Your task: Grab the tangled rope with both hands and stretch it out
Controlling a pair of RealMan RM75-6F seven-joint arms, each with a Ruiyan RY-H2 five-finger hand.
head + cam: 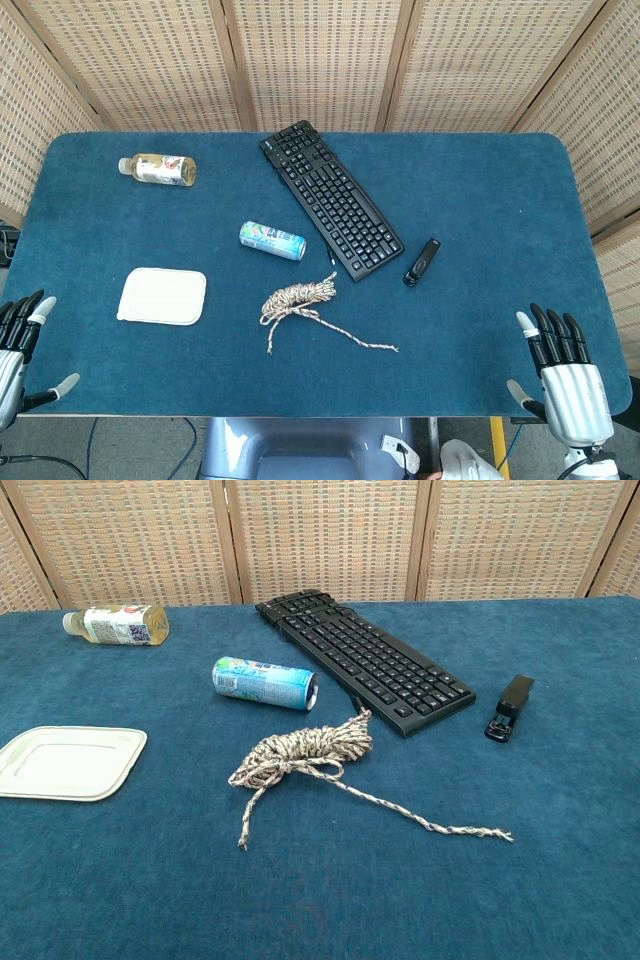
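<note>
A tangled speckled rope (300, 298) (305, 753) lies bunched on the blue table near its front middle, with one loose end trailing right toward (505, 834) and a short end pointing down-left. My left hand (18, 345) hangs at the table's front left corner, fingers spread, holding nothing. At the front right corner my right hand (562, 375) is likewise spread and empty. Both hands are far from the rope. Neither hand shows in the chest view.
A black keyboard (330, 197) lies diagonally behind the rope, and a lying can (272, 240) sits just left of it. A black stapler (422, 262) is to the right, a white lid-like tray (162, 296) to the left, a bottle (158, 168) at back left.
</note>
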